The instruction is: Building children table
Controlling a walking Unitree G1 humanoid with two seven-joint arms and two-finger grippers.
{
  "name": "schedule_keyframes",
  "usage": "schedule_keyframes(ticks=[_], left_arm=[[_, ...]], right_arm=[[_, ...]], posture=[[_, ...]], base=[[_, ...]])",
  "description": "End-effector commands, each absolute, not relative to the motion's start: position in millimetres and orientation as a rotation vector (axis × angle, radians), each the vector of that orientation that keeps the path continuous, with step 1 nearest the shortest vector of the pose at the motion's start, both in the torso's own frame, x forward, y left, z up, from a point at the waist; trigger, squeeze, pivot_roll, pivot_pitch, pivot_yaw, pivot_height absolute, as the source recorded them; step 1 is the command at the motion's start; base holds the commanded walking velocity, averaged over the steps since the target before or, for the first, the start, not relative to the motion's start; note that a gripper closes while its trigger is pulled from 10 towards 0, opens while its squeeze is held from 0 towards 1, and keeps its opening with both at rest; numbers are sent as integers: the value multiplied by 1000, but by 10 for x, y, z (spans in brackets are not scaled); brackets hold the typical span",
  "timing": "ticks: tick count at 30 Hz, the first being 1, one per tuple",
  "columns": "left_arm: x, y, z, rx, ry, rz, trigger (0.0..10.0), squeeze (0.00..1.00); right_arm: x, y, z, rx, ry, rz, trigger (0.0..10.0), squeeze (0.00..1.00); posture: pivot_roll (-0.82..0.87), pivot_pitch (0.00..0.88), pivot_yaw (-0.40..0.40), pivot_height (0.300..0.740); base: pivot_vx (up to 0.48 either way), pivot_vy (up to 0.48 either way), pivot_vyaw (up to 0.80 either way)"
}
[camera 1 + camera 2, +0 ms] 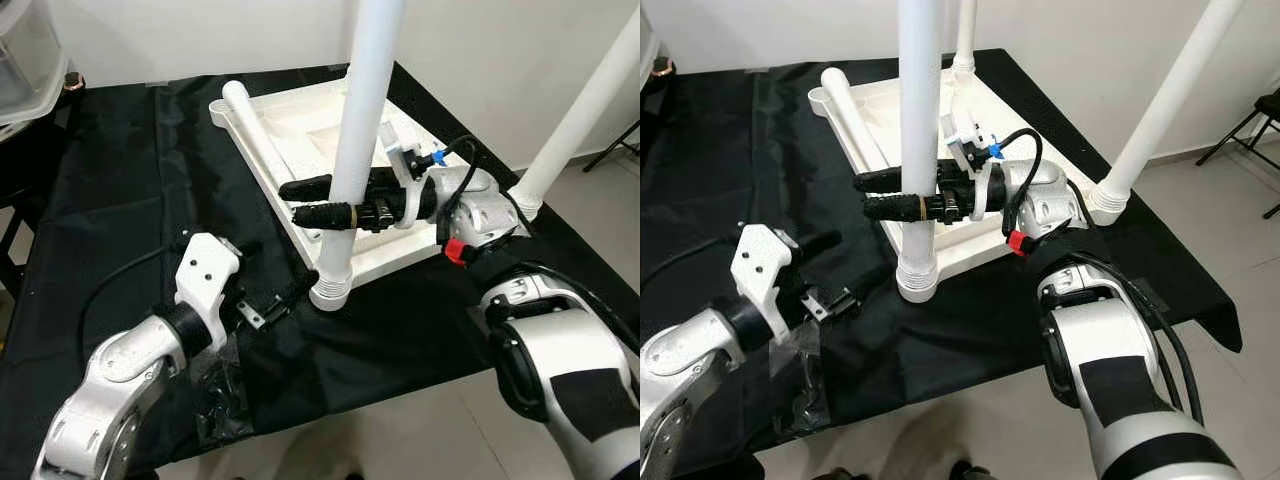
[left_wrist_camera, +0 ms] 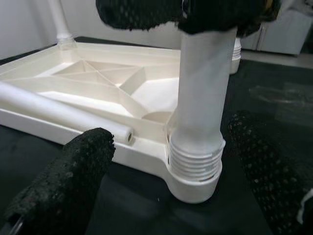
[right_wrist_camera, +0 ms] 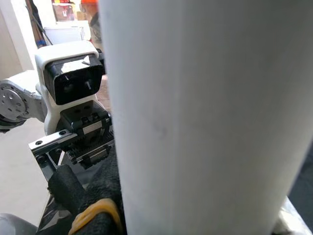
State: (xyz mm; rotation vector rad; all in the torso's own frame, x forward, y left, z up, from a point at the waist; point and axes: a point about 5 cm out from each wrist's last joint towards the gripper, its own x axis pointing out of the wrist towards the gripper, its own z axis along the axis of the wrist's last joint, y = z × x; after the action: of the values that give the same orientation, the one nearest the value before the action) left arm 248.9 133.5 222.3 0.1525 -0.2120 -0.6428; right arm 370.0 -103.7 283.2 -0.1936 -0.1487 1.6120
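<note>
The right hand (image 1: 902, 199) is clenched around a white table leg (image 1: 917, 130), its two black fingers (image 1: 885, 178) lying level on either side of the tube a little above the threaded foot, with the silver forearm reaching in from the right across the upturned white table top (image 1: 300, 135). That leg stands upright in the near corner socket (image 1: 330, 293) of the top, and the ridged collar at its base shows just above the socket rim, so by my reading the step in hand is seating or screwing this leg home; the next move likely calls for a firm grip and a turn or downward press while the top is kept from sliding. The left hand (image 1: 270, 300) is released, its fingers (image 2: 73, 171) spread and held well above the bench just beside the same corner, pointing at the leg's base without touching it, the elbow bent near the front edge; it looks placed to steady the corner. The table top lies underside up on the black cloth (image 1: 120, 180) that covers the bench, with another leg (image 1: 585, 110) already standing at the right corner, one at the far corner, and a loose leg (image 1: 262, 140) lying across its ribbed underside. A clear plastic bag (image 1: 215, 400) sits crumpled at the bench's front edge.
</note>
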Motion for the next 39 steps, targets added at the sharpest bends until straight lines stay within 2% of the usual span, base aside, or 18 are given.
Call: schedule_keyframes(ticks=[1,6,7,17,22,28,29,32,34,39], left_arm=[[2485,1324,2187,149,-203,-645,10000,0],[2478,1309,2187,146,-204,-645,10000,0],[2477,1311,2186,143,-206,-640,10000,0],[2499,1323,2202,142,-216,-626,10000,0],[2504,1316,2204,141,-219,-626,10000,0],[2516,1302,2215,136,-227,-621,10000,0],[2516,1302,2215,136,-227,-621,10000,0],[2524,1296,2217,134,-229,-619,10000,0],[2524,1296,2217,134,-229,-619,10000,0],[2523,1291,2222,131,-232,-616,10000,0]], right_arm=[[3713,-1056,2541,-195,0,1591,10000,0],[3743,-1037,2500,-203,9,1537,10000,0],[3792,-1013,2462,-189,12,1446,10000,0],[3901,-966,2434,-150,-6,1215,10000,0],[3898,-927,2411,-155,-13,1201,10000,0],[4002,-813,2377,-135,36,989,10000,0],[4002,-813,2377,-135,36,989,10000,0],[4072,-818,2364,-117,47,825,10000,0],[4072,-818,2364,-117,47,825,10000,0],[4117,-852,2293,-68,64,658,10000,0]], posture=[[119,228,-68,740],[119,228,-71,740],[122,224,-70,740],[118,211,-68,740],[117,206,-67,740],[110,198,-69,740],[110,198,-69,740],[107,204,-72,740],[107,204,-72,740],[111,209,-74,740]], base=[[0,0,0],[0,0,0],[0,0,0],[0,0,0],[0,0,0],[0,0,0],[0,0,0],[0,0,0],[0,0,0],[0,0,0]])
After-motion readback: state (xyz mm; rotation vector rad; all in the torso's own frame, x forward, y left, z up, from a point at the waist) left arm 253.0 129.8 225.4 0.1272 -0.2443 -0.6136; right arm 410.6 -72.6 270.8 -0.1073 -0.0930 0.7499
